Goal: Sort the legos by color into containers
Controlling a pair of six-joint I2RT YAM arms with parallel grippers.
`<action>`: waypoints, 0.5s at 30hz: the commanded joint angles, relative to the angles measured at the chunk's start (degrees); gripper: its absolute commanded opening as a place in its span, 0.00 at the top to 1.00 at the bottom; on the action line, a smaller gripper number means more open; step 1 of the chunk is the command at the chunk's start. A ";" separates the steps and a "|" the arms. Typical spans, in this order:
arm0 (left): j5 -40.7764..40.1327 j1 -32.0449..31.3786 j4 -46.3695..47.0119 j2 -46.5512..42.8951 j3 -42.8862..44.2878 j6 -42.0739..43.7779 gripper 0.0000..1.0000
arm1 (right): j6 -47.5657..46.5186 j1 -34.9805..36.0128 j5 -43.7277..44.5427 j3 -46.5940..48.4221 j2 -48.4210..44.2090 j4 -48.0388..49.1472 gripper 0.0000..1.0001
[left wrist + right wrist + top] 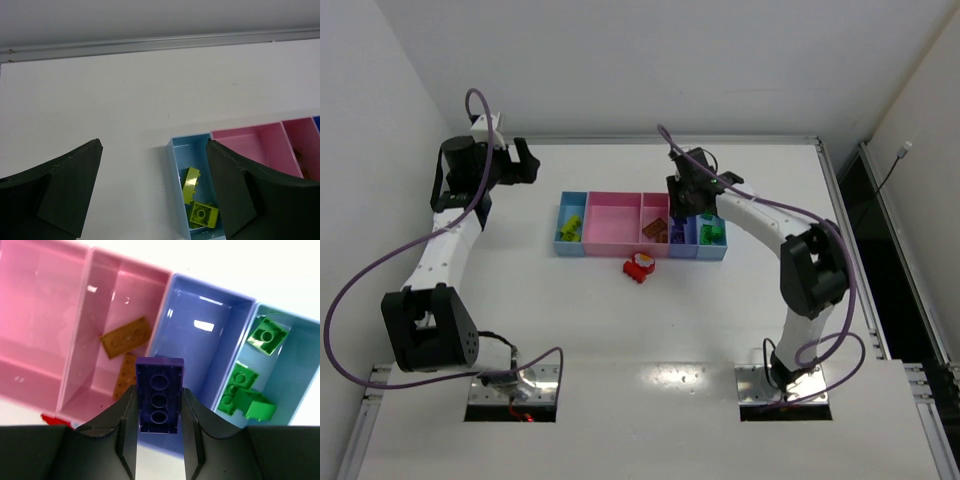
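My right gripper [159, 412] is shut on a flat purple lego [159, 392], underside toward the camera, held above the near end of the blue-violet bin [200, 330]. Two orange legos [126, 336] lie in the pink bin to its left, and green legos [245, 395] in the light blue end bin. The row of containers [610, 245] sits mid-table, with my right gripper [685, 205] over it. A red lego [640, 266] rests on the table in front of the row. My left gripper [154, 165] is open and holds nothing, beside the left light blue bin [182, 150], which holds two yellow-green legos [190, 184].
A metal rail [160, 44] runs along the table's far edge. White walls close in the left and back sides. Bare table lies in front of the containers toward the arm bases [515, 385].
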 commanded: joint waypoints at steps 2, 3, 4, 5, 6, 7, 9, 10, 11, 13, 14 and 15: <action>-0.30 -0.37 0.55 -0.57 1.61 -0.75 0.08 | 3.07 -3.19 -2.25 3.66 1.84 1.58 1.00; -0.30 -0.37 0.55 -0.58 1.61 -0.75 0.08 | 3.07 -3.81 -4.78 4.36 2.80 1.59 0.92; -0.30 -0.37 0.55 -0.58 1.61 -0.75 0.08 | 3.07 -4.34 -4.81 4.37 3.33 1.59 0.82; -0.91 -0.37 0.03 -0.58 1.61 -0.75 0.07 | 3.07 -4.95 -4.81 4.37 4.12 1.59 0.74; -1.61 -0.37 -0.76 -0.58 1.61 -1.27 0.07 | 3.07 -4.96 -5.42 4.37 4.12 1.59 0.60; -1.62 -0.89 -0.77 -0.58 1.61 -1.28 0.07 | 3.07 -5.65 -5.42 4.37 4.82 1.59 0.53; -2.32 -0.89 -1.99 -0.58 2.13 -1.28 0.05 | 2.54 -6.19 -5.42 4.37 5.36 1.59 0.48; -2.32 -0.89 -2.00 -0.58 2.14 -1.28 0.04 | 2.54 -6.19 -5.42 4.37 6.05 2.11 0.45; -1.28 -0.89 -2.00 -0.58 2.14 -1.28 0.04 | 2.54 -6.71 -5.42 4.37 6.06 2.11 0.42; 0.22 -0.89 -3.31 -0.58 2.66 -0.14 0.03 | 2.01 -6.72 -6.39 4.98 6.58 2.64 0.37; 1.79 -0.89 -3.31 -0.58 2.66 -0.13 0.02 | 1.40 -6.72 -7.43 4.98 6.59 2.64 0.35; 2.68 -0.89 -3.31 -1.19 2.66 -0.13 0.02 | 1.40 -6.72 -8.23 5.50 6.59 2.64 0.33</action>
